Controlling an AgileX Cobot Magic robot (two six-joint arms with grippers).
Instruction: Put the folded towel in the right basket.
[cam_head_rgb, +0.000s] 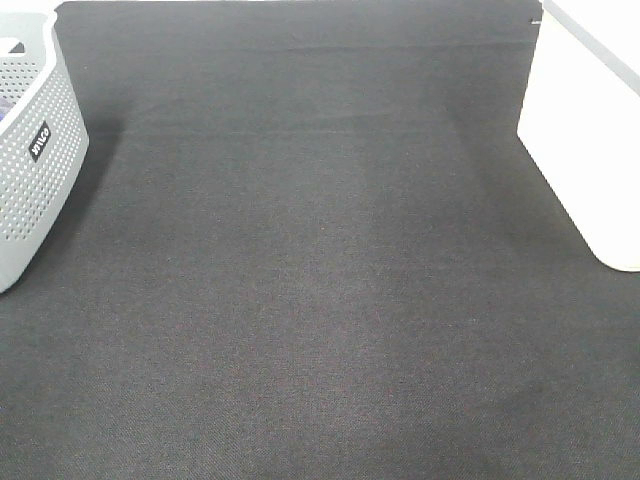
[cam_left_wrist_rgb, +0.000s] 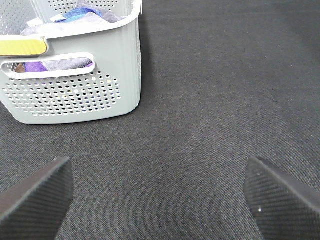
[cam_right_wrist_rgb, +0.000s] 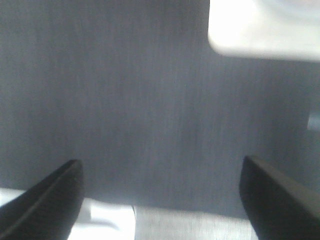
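Observation:
No folded towel lies on the black mat (cam_head_rgb: 320, 280). Purple and blue cloth (cam_left_wrist_rgb: 82, 14) lies inside the grey perforated left basket (cam_left_wrist_rgb: 75, 97), which also stands at the left edge of the exterior view (cam_head_rgb: 30, 150). The white right basket (cam_head_rgb: 590, 130) stands at the right edge and shows blurred in the right wrist view (cam_right_wrist_rgb: 260, 30). My left gripper (cam_left_wrist_rgb: 157, 170) is open and empty over the mat, a short way from the grey basket. My right gripper (cam_right_wrist_rgb: 162, 167) is open and empty over the mat. Neither gripper shows in the exterior view.
A yellow strip (cam_left_wrist_rgb: 22, 46) lies on the grey basket's rim. A pale blurred band (cam_right_wrist_rgb: 165, 225) runs along the near edge of the right wrist view.

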